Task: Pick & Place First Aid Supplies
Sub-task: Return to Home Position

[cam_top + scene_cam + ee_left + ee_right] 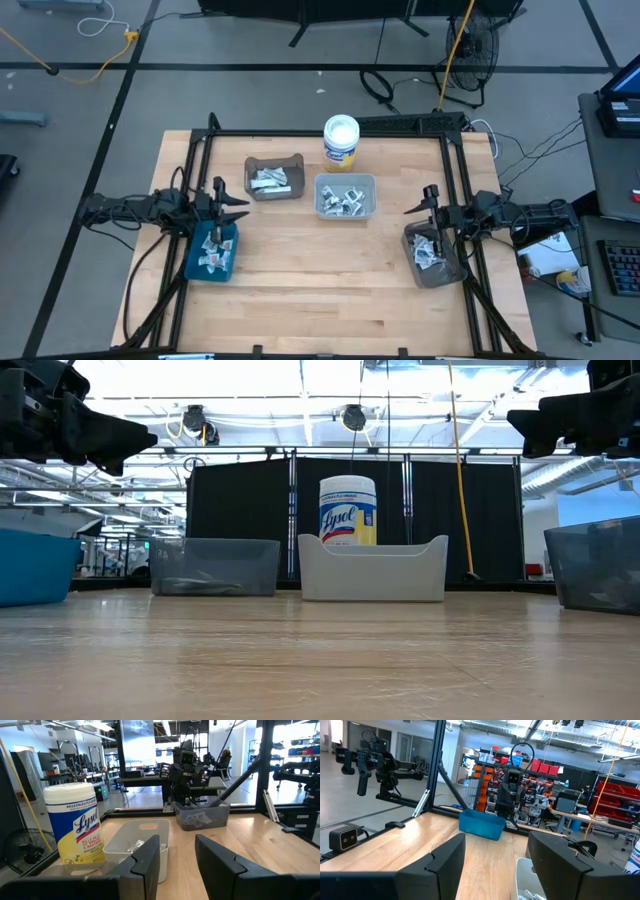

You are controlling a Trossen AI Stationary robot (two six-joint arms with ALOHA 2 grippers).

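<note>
**Sorting station seen from above, read left to right.** The left gripper (235, 203) hangs above the far end of the blue bin (189, 258) at the left edge of the table (320, 290). Its fingers are apart with nothing between them (its own wrist view shows only the open gap and the table beyond).

The blue bin holds a share of the first aid supplies (213, 255), small white packets lying loose on its floor. Farther off and to the right stands a gray bin (275, 159) with silvery packets. Next comes a white bin (345, 178) near the table's centre, holding more. A white tub (341, 138) with a blue and yellow label stands upright just beyond the white bin and takes no part in the sorting.

At the right edge a second gray bin (409, 262) carries further packets. The right gripper (418, 202) hangs above its far end, fingers likewise apart and empty.

Every packet that shows lies inside one of the four bins, which suggests the sorting is finished or nearly so. The arms mirror each other, held at the sides and raised well above the bin rims. This reads as a rest pose that leaves the middle of the table open to the overhead camera. Parted fingers suit a pose with nothing to carry.
</note>
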